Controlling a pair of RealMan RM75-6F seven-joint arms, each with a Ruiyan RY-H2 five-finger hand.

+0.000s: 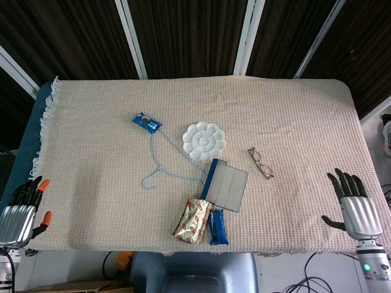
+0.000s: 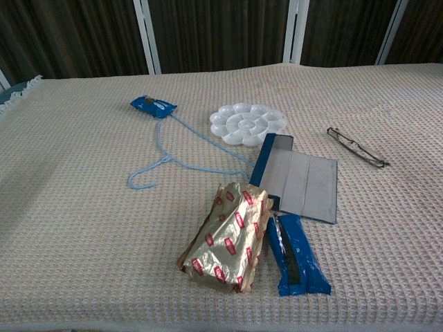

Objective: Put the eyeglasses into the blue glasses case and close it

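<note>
The eyeglasses [image 1: 260,163] [image 2: 356,147] lie folded on the tablecloth, right of centre. The blue glasses case [image 1: 225,184] [image 2: 297,181] lies flat just left of them, its grey panels up and a blue edge on its left side. My right hand [image 1: 355,206] hovers above the table's near right edge with fingers spread, holding nothing. Above the near left corner hovers my left hand [image 1: 23,210], also empty with its fingers apart. Neither hand shows in the chest view.
A white flower-shaped palette [image 1: 204,140] sits behind the case. A gold snack packet [image 1: 192,220] and a blue snack packet [image 1: 218,227] lie in front of it. A small blue packet [image 1: 146,122] and a light blue clothes hanger lie to the left.
</note>
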